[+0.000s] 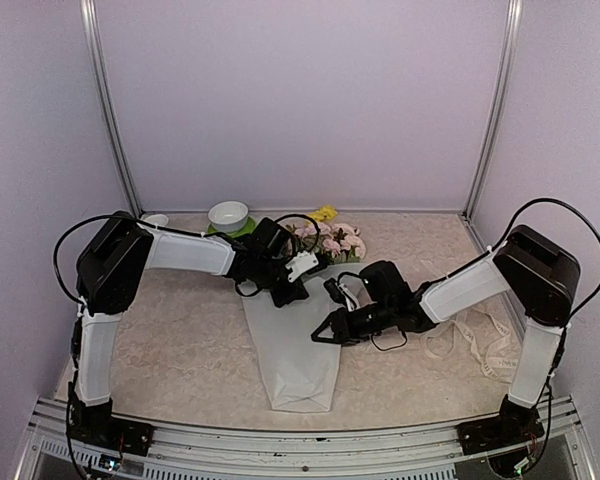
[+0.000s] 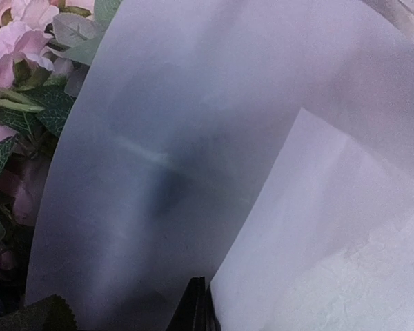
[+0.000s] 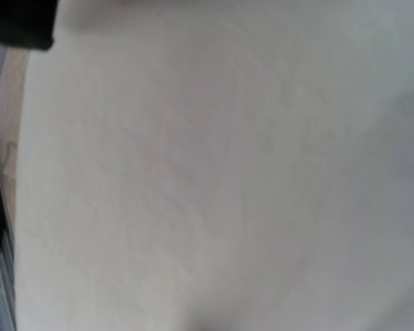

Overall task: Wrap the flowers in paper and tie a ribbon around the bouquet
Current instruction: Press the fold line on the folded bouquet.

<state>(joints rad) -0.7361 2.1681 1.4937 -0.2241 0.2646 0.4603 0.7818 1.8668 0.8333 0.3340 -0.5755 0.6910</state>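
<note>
The paper (image 1: 298, 360) is folded into a cone lying flat mid-tabletop (image 1: 170, 340), with the flowers (image 1: 332, 240) poking out its far end. A white bowl (image 1: 228, 213) sits on a green saucer (image 1: 242, 229) back left, and its inside just looks white. The left arm bends in, with the left tool (image 1: 292, 292) over the middle of the cone's far part, at the flap's edge. The right arm comes in low, right tool (image 1: 325, 330) at the cone's right edge. The wrist views are mostly paper, with only a dark sliver of fingers (image 2: 193, 307), so I can't tell either grip. The ribbon (image 1: 475, 345) lies loose on the right.
</note>
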